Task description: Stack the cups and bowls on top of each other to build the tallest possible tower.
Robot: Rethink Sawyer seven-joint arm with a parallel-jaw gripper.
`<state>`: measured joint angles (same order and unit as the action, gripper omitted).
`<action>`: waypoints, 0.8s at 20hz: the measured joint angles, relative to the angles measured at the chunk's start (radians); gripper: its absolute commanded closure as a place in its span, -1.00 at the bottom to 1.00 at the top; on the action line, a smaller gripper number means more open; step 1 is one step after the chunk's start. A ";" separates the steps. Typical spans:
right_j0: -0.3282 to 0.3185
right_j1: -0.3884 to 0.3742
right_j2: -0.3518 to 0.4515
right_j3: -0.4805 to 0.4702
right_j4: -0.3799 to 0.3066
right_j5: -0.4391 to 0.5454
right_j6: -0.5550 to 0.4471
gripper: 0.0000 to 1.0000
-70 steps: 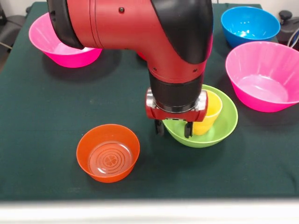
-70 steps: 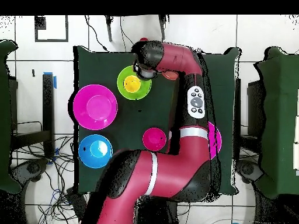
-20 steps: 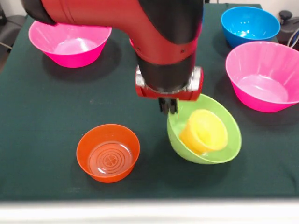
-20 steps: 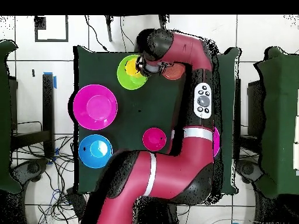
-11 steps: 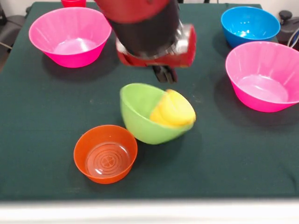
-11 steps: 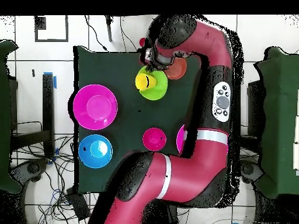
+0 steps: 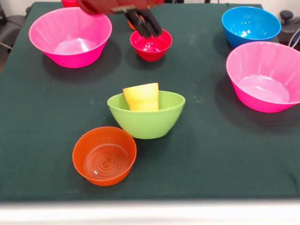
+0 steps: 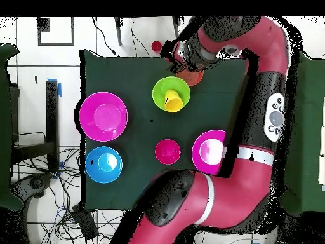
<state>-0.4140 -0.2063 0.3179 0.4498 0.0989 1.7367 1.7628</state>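
Tower: lime-green bowl (image 7: 146, 117) sits tipped away from the front camera near the middle of the dark green table (image 7: 225, 150); yellow cup (image 7: 142, 96) stands inside it, tilted a little, its top rising above the bowl's rim
Orange bowl: (image 7: 104, 155) rests on the cloth just beside the green bowl, at its front-left in the front view; not stacked; ringed flat bottom shows inside
Crimson bowl: (image 7: 151, 45) small, behind the green bowl, well apart from it
Pink bowls: one large (image 7: 70, 36) at far left; one large (image 7: 265, 75) at right
Blue bowl: (image 7: 251, 24) far right corner
Gripper: (image 7: 145, 22) raised near the crimson bowl; fingers dark and close together, holding nothing; whether closed fully, cannot tell
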 measured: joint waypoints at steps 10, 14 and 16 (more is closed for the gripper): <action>-0.047 -0.034 0.048 0.000 0.031 0.055 0.000 1.00; -0.044 -0.035 0.044 0.000 0.006 0.039 0.000 1.00; -0.034 -0.034 0.023 0.000 -0.041 -0.030 0.000 1.00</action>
<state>-0.4484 -0.2400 0.3406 0.4494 0.0582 1.7071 1.7628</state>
